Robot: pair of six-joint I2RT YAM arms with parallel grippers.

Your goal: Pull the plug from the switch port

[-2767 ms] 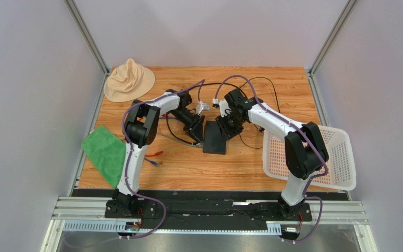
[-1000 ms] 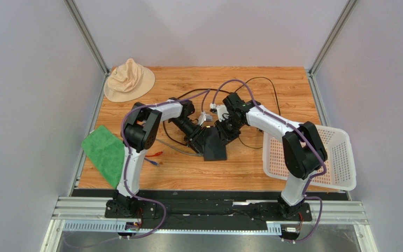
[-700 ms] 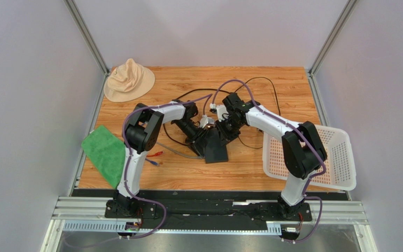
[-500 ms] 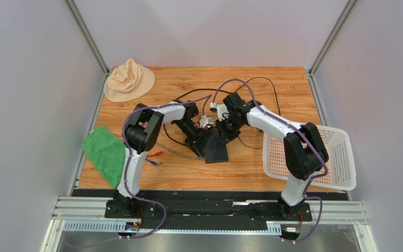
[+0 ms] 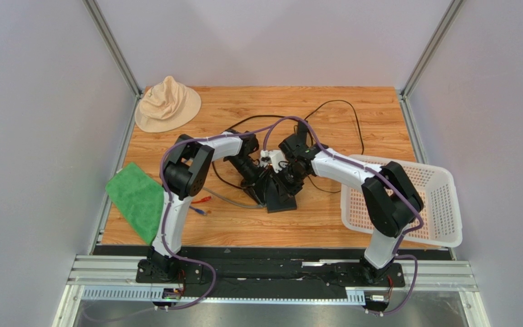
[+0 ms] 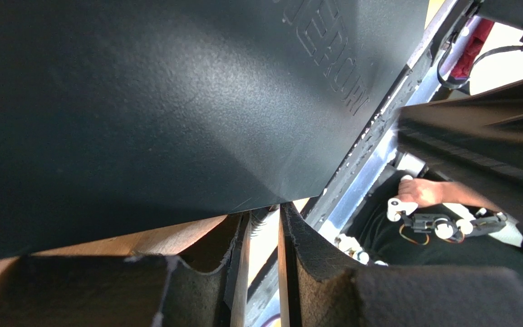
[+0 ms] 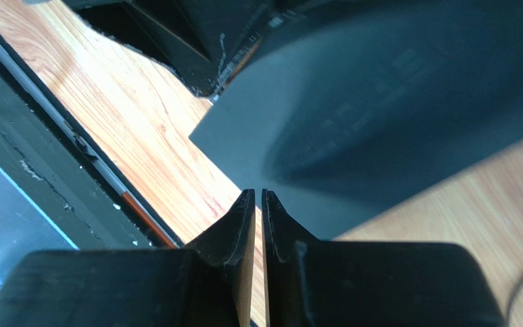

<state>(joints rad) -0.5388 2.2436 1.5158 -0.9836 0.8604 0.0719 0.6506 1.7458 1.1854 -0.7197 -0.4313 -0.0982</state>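
The switch (image 5: 281, 196) is a flat matte-black box in the middle of the wooden table. It fills the top of the left wrist view (image 6: 141, 102) and lies just beyond the fingertips in the right wrist view (image 7: 394, 102). My left gripper (image 5: 263, 182) is at its left edge; its jaws (image 6: 264, 221) stand a narrow slit apart probably with something between them. My right gripper (image 5: 289, 180) is over its near end, jaws (image 7: 258, 197) nearly touching and empty. The sockets and the plug are hidden under the two grippers.
A grey cable (image 5: 233, 199) runs left from the switch. A black cable (image 5: 343, 109) loops across the back. A tan hat (image 5: 167, 103) lies back left, a green cloth (image 5: 137, 197) at the left edge, a white basket (image 5: 441, 204) at the right.
Both grippers have closed in on the switch. The right gripper has slid left and nearer over it, and the switch has turned and shifted slightly.
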